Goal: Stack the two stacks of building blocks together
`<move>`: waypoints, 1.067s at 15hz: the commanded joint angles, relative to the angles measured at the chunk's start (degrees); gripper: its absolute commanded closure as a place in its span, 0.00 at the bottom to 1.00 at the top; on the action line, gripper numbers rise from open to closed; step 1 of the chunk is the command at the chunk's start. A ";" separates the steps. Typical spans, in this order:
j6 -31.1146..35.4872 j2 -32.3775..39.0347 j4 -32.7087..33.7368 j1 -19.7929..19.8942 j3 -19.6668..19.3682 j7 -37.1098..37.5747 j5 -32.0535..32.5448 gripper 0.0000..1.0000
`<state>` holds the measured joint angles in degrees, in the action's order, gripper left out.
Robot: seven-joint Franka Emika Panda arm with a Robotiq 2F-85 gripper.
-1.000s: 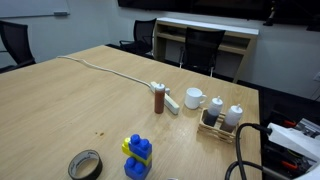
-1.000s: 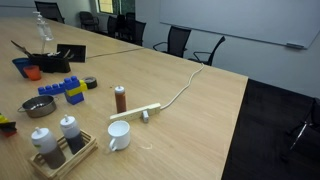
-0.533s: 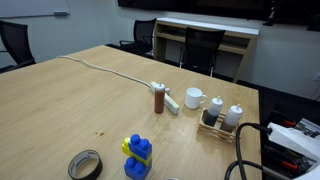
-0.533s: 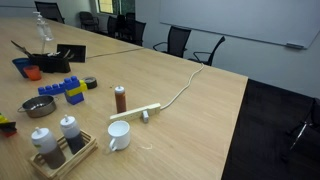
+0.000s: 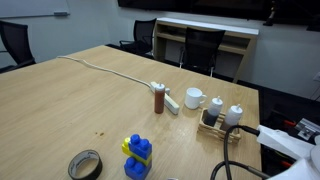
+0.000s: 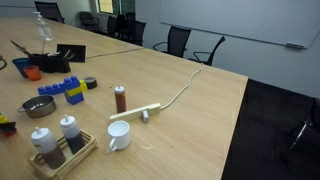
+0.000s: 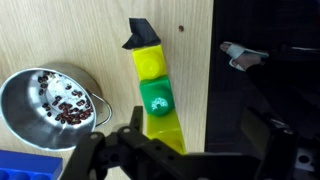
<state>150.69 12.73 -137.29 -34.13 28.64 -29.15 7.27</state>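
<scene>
- Yellow-green block stack (image 7: 155, 95) lies mid-frame in the wrist view, beside a metal bowl (image 7: 45, 100).
- Blue-yellow stack (image 5: 137, 158) stands bottom centre in an exterior view.
- Gripper (image 7: 140, 152) fills the lower edge; its jaws stand fully open.

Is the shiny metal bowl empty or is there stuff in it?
Not empty. In the wrist view, the metal bowl holds a scatter of small dark reddish bits across its bottom.

The blue-and-yellow stack (image 5: 137, 158) has a dark tape roll (image 5: 85, 165) near it; the second stack (image 7: 157, 100) is yellow and green; the table (image 5: 70, 100) is pale wood-grain.
</scene>
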 commanded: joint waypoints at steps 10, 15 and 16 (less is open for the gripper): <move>-0.32 4.69 1.88 1.69 0.98 1.37 7.34 0.00; -0.33 4.73 2.08 1.68 0.97 1.37 7.35 0.00; -0.33 4.73 2.08 1.69 0.97 1.37 7.35 0.00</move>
<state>150.59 17.27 -135.33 -33.63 28.50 -28.24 13.92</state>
